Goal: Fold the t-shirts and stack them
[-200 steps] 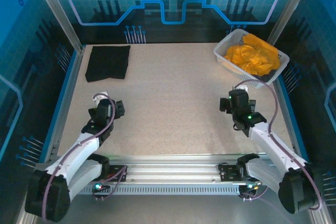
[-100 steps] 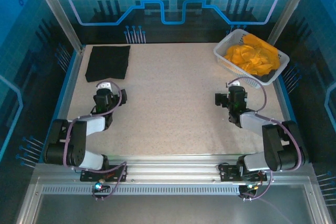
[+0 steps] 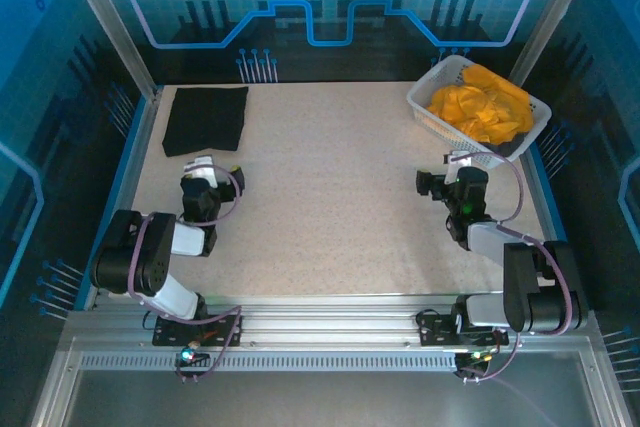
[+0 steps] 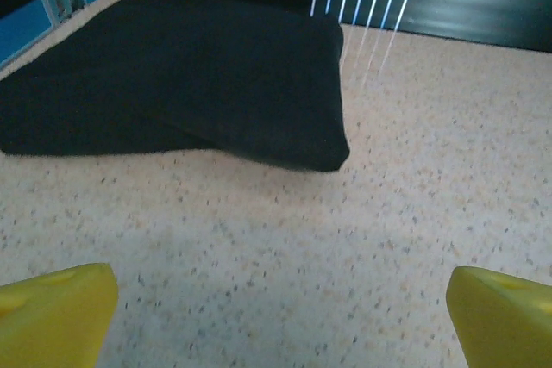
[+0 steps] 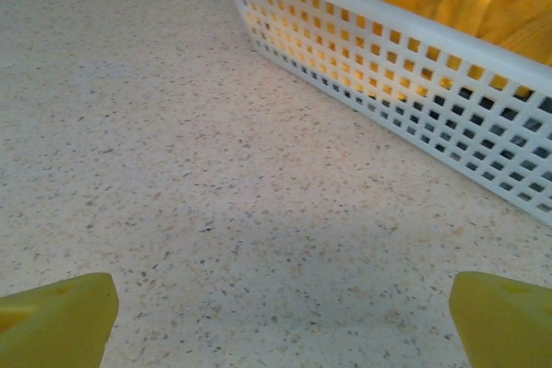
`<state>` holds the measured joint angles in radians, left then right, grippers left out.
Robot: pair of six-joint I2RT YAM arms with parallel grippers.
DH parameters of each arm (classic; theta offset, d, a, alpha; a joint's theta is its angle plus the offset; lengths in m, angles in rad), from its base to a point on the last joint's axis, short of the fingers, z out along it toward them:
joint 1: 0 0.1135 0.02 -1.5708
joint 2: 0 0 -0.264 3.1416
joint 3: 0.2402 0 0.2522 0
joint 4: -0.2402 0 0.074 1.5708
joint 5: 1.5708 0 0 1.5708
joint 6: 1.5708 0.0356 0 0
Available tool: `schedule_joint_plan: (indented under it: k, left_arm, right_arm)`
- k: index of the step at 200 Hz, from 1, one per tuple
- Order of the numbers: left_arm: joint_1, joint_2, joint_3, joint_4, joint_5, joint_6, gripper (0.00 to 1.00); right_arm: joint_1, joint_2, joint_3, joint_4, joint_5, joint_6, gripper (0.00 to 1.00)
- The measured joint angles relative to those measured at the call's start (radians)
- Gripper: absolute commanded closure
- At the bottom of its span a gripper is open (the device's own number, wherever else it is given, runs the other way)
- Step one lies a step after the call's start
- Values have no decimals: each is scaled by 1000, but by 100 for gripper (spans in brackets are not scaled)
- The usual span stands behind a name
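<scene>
Speckled beige tabletop [image 3: 330,207] inside a blue-lit enclosure, top external view. Item one is a black t-shirt [image 3: 205,119], folded flat at the far-left corner. Item two is a set of orange-yellow t-shirts [image 3: 480,107], a crumpled heap inside a white lattice basket [image 3: 435,122] at the far-right corner. The left gripper [image 3: 215,172] sits near the black shirt's near edge, apart from it. The right gripper [image 3: 448,175] sits just short of the basket. Left wrist view: yellow fingertips [image 4: 56,312] are spread wide and empty, with bare table between them and the folded black shirt lying ahead, untouched. Right wrist view: fingertips [image 5: 504,316] are likewise parted and empty, the basket's perforated wall is close ahead to the right, and orange-yellow cloth rises above its rim. Judged step: fetching one orange-yellow shirt. Handling note: reach over the rim, not against the wall, since the light basket would likely slide. Pinch a single top fold, as the heap may come up tangled. Lift clear before carrying it to the open middle of the table to spread. Reserve the black shirt as the stack base.
</scene>
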<state>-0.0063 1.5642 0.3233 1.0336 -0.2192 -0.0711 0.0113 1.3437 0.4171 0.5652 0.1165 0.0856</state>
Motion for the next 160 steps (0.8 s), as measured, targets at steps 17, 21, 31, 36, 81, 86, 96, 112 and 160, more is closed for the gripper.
schedule_joint_plan:
  k: [17,21,31,36,81,86,96,112,160]
  left_arm:
    - [0,-1,2,-8,0,0,1]
    - [0,-1,2,-12,0,0,1]
    - [0,-1,2,-19,0,0,1]
    - [0,-1,2,-20,0,0,1]
    - [0,-1,2,-34,0,0,1]
    - [0,-1,2,-34,0,0,1]
    - [0,-1,2,-34,0,0,1]
    - [0,-1,2,-34,0,0,1]
    - [0,-1,2,-34,0,0,1]
  right_arm:
    - [-21,0,0,6,-21,12,0]
    - [-33,2,0,7,-26,24,0]
    - [-71,13,0,21,-29,46,0]
    - [-85,20,3,21,-28,55,0]
    - [-64,51,5,54,-58,51,0]
    - [-63,51,3,65,-58,50,0]
    - [-61,50,-6,87,-56,45,0]
    - [-47,50,-24,111,-46,37,0]
    - [-4,103,0,127,-51,-10,0]
